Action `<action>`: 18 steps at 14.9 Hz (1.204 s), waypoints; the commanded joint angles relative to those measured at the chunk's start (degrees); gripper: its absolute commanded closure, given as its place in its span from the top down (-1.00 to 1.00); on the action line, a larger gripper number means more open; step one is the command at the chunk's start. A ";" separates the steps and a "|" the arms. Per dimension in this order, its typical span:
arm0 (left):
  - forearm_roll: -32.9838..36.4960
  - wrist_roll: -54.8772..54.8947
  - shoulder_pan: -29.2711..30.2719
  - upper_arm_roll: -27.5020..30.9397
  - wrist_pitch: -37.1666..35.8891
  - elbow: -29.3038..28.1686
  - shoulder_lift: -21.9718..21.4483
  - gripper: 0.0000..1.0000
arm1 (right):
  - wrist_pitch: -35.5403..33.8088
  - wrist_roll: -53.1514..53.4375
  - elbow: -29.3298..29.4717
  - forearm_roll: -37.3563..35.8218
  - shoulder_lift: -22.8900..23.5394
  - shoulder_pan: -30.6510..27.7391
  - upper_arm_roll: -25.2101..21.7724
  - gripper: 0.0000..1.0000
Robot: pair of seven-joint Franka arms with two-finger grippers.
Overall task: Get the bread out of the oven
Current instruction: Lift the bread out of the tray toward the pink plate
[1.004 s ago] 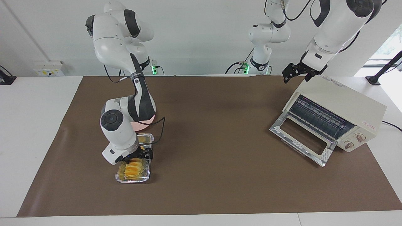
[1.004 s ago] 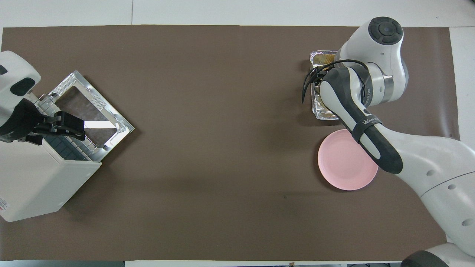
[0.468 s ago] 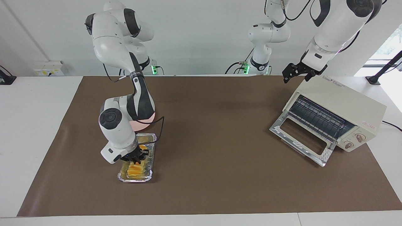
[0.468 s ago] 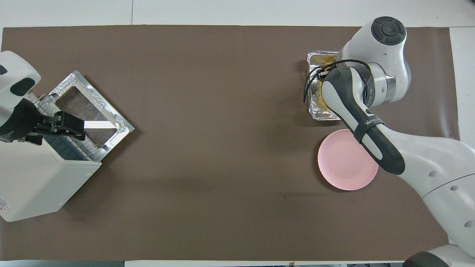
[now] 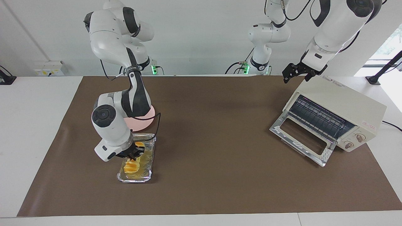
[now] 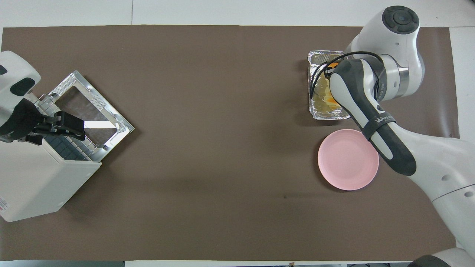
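Observation:
The bread (image 5: 131, 165), a small golden-yellow ridged loaf, lies in the foil tray (image 5: 149, 147) toward the right arm's end of the table. My right gripper (image 5: 133, 153) points down into the tray, shut on the loaf's upper part. In the overhead view the right arm hides most of the bread (image 6: 325, 101) and the gripper. The cream-white oven (image 5: 340, 99) stands at the left arm's end with its glass door (image 5: 300, 138) dropped open and its rack bare. My left gripper (image 5: 294, 72) hangs open above the oven's (image 6: 41, 178) top edge and waits.
A round pink plate (image 6: 347, 159) lies beside the foil tray (image 6: 315, 111), nearer to the robots, half hidden by the right arm in the facing view. A brown mat (image 5: 213, 125) covers the table between the tray and the oven.
The right gripper's fingers closed on the bread, which now looks squeezed narrower. The right hand rose slightly and the tray shifted a little. The left arm stayed still.

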 commanded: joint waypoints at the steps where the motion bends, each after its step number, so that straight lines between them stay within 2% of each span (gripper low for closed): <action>1: 0.83 0.02 0.55 -0.52 -0.58 -0.56 -0.97 1.00 | -3.55 0.84 0.22 -0.14 -2.96 -0.45 0.91 -1.00; 5: 0.83 0.02 0.55 -0.52 -0.58 -0.56 -0.97 1.00 | -12.33 1.01 -2.14 0.30 -9.99 -0.10 1.00 -1.00; 6: 0.83 0.02 0.55 -0.52 -0.58 -0.56 -0.97 1.00 | -12.69 1.10 -4.50 0.30 -12.36 -0.01 1.00 -1.00; 8: 0.83 0.02 0.55 -0.52 -0.58 -0.56 -0.97 1.00 | -11.82 1.19 -13.97 2.30 -19.99 -0.10 1.00 -1.00; 10: 0.83 0.02 0.55 -0.52 -0.58 -0.56 -0.97 1.00 | -7.36 1.10 -25.91 3.81 -28.95 -0.10 1.00 -1.00; 13: 0.83 0.11 0.55 -0.52 -0.58 -0.56 -0.97 1.00 | 4.14 1.10 -45.16 3.90 -41.26 0.25 1.00 -1.00; 15: 0.83 0.02 0.55 -0.52 -0.58 -0.56 -0.97 1.00 | 10.57 0.93 -54.67 3.90 -46.46 0.25 1.00 -1.00; 18: 0.83 0.02 0.55 -0.52 -0.58 -0.56 -0.97 1.00 | 18.31 0.22 -62.95 4.08 -49.55 0.25 1.00 -1.00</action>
